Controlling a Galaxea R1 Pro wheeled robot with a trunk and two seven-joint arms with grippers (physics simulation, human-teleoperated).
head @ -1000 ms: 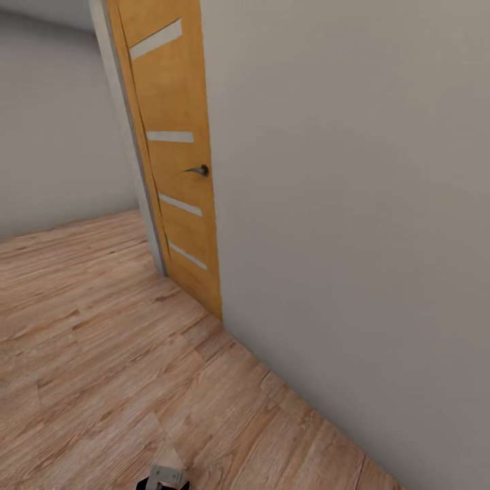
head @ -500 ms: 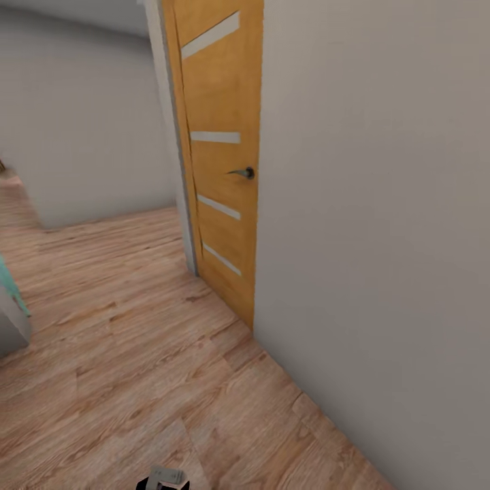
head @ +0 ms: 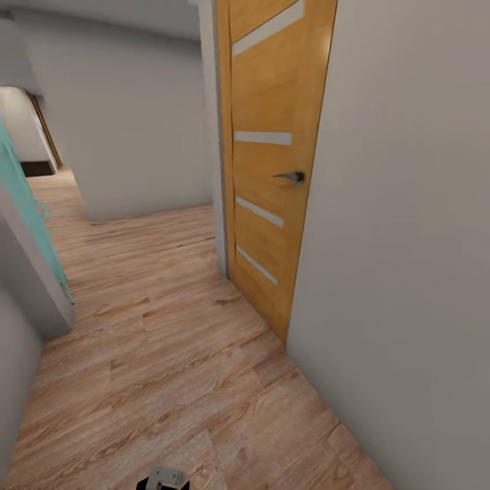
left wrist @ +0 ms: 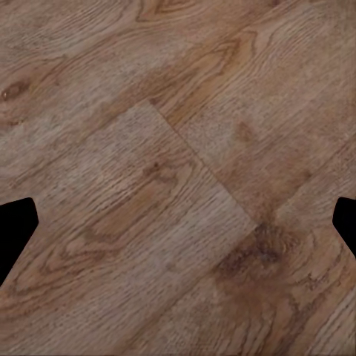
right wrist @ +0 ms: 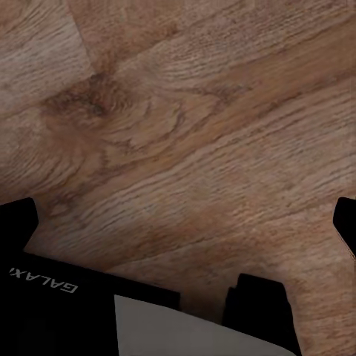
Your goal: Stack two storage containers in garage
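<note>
i stand in a hallway on wood-plank floor (head: 156, 354), beside an orange door (head: 269, 156). my left gripper (left wrist: 178, 222) and right gripper (right wrist: 185, 215) hang spread wide over planks, holding nothing.

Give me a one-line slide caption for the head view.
Hallway transit: closed orange wooden door with dark lever handle on the right, wood-plank floor ahead.

Soft, even light is spread along the hallway; no hard shadows are cast on the wood floor (head: 156, 354). The door (head: 272, 163) is rendered slightly blurred. Beneath the left claw (left wrist: 178, 222), plank grain is seen dim and smeared.
</note>
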